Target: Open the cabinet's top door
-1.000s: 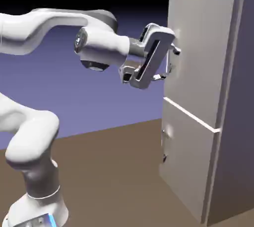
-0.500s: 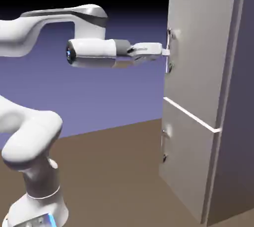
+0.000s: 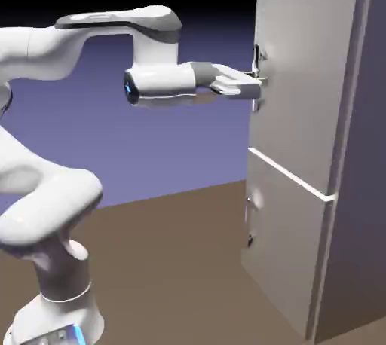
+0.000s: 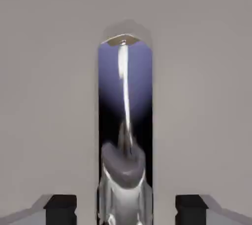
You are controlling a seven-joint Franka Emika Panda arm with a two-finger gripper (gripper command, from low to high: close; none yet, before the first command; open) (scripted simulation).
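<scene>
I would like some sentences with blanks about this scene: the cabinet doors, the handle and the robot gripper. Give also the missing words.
The cabinet has ___ front doors. The gripper is at the handle of the ___ door, not the bottom door. In the hand view, the finger tips stand on opposite ___ of this handle.

Missing words: two; top; sides.

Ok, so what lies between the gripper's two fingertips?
The shiny handle of the top door; the hand view shows it between the tips of the open gripper, with bare door panel on either side.
</scene>
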